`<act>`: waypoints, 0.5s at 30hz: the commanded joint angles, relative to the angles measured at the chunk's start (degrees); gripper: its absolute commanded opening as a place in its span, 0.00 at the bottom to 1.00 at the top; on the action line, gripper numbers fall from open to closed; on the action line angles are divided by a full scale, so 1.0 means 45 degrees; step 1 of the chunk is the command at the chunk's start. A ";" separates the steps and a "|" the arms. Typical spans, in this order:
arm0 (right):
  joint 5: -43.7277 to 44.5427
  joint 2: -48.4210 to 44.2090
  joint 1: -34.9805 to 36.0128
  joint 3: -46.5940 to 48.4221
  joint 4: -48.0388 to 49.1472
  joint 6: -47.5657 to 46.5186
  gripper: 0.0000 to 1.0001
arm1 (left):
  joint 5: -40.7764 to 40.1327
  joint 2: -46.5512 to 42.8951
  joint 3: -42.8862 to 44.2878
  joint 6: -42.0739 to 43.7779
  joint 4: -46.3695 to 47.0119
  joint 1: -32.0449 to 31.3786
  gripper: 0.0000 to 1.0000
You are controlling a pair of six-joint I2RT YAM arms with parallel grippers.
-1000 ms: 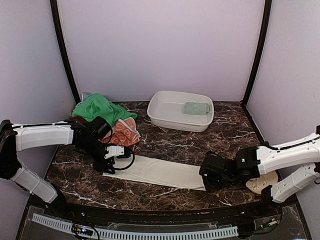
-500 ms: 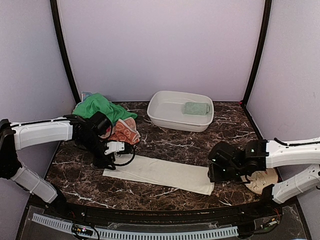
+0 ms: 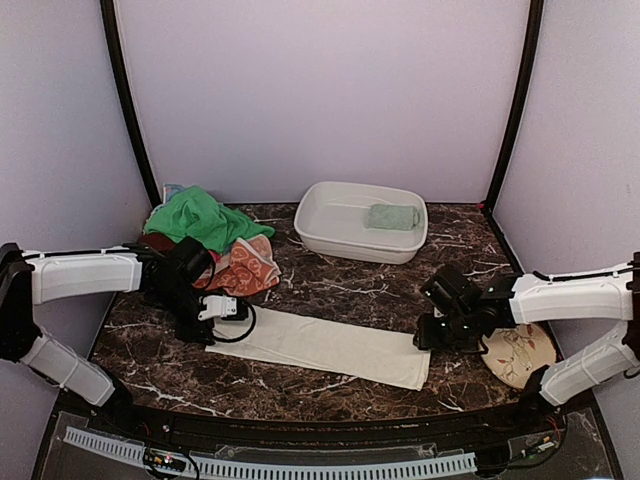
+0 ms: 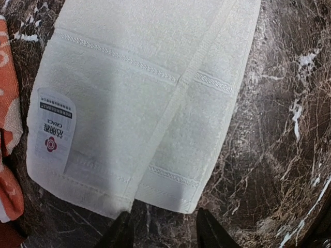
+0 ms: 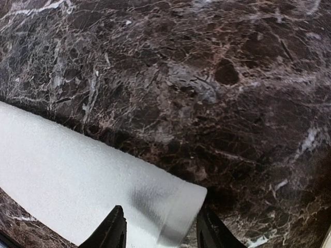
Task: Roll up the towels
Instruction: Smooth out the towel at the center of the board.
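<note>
The cream-white towel (image 3: pixel 320 347) lies folded into a long flat strip across the front of the marble table (image 3: pixel 340 290). My left gripper (image 3: pixel 208 330) stands open just off its left end (image 4: pixel 145 93), where a label shows; only bare marble lies between its fingertips (image 4: pixel 122 233). At the other end my right gripper (image 3: pixel 432 338) hangs open over the towel's corner (image 5: pixel 170 206), one finger (image 5: pixel 113 231) above the cloth and the other beside its edge. The bright green towel (image 3: pixel 195 218) and the orange swirl-patterned towel (image 3: pixel 248 264) are heaped at the back left. A pale sage-green towel (image 3: pixel 392 216) lies folded in the basin.
The white plastic basin (image 3: pixel 330 225) stands at the back centre. A round cream plate (image 3: pixel 522 356) with a floral drawing lies by the right arm near the table's front right edge. The orange towel (image 4: pixel 7 119) borders the cream towel's left end.
My right gripper has drawn back off the towel's right end, uncovering it, and its jaws have narrowed. The left gripper has shifted slightly left.
</note>
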 commanded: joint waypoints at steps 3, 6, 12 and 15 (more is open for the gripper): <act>-0.0844 0.0413 -0.0359 -0.0173 0.1113 -0.0347 0.36 | -0.0733 -0.0811 -0.0411 0.0474 0.0976 0.0008 0.43; -0.0822 0.0165 -0.0372 -0.0395 0.1107 -0.0135 0.31 | -0.0660 -0.0622 -0.0393 0.0326 0.1384 -0.0005 0.40; -0.1056 -0.0924 -0.0373 -0.0996 0.1199 0.0674 0.37 | -0.0746 -0.0381 -0.0713 0.0620 0.1584 -0.0080 0.35; -0.1093 -0.1417 -0.0377 -0.1422 0.1546 0.1039 0.36 | -0.0810 -0.0377 -0.0808 0.0615 0.1713 -0.0091 0.33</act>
